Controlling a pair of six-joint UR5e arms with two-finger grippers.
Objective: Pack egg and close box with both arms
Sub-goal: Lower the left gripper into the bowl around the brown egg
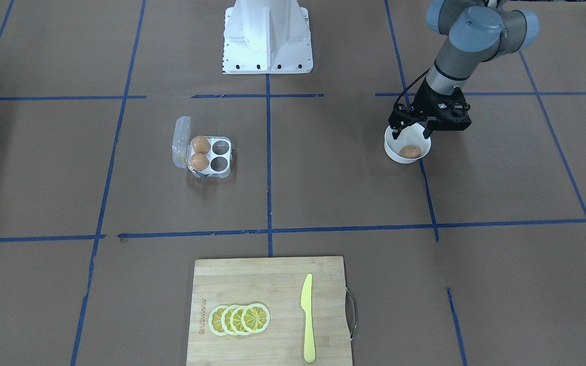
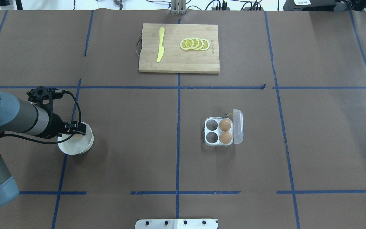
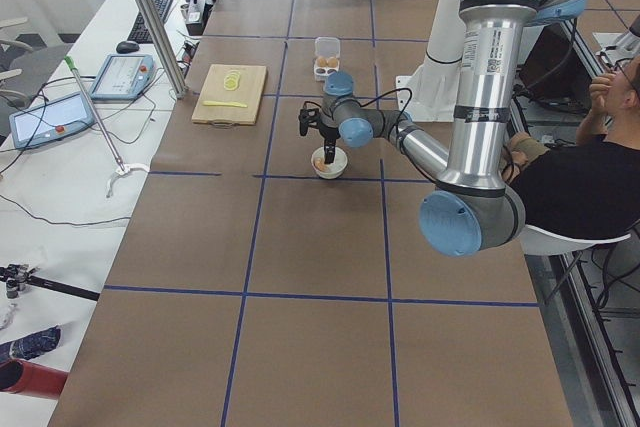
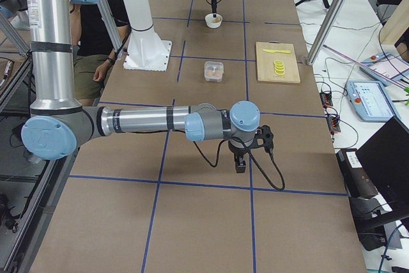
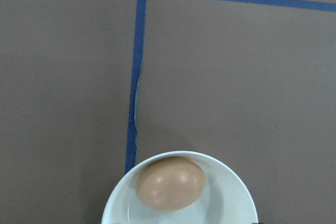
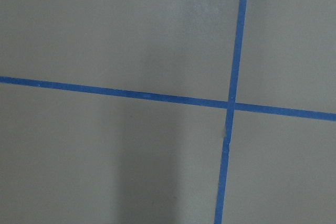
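The egg (image 1: 410, 151) lies in a round white bowl (image 1: 391, 151); the left wrist view shows it (image 5: 170, 183) just below the camera. My left gripper (image 1: 411, 133) hangs open right over the bowl, its fingers apart above the rim and empty. The clear box (image 1: 209, 156) stands open at mid-table, its lid (image 1: 181, 141) folded back, with two brown eggs in two cells and two cells empty. My right gripper (image 4: 241, 164) shows only in the exterior right view, low over bare table far from the box; I cannot tell whether it is open or shut.
A wooden cutting board (image 1: 252, 284) with lemon slices (image 1: 239, 319) and a yellow knife (image 1: 308, 317) lies at the operators' edge. The white pedestal (image 1: 267, 38) stands at the robot's side. Blue tape lines cross the brown table.
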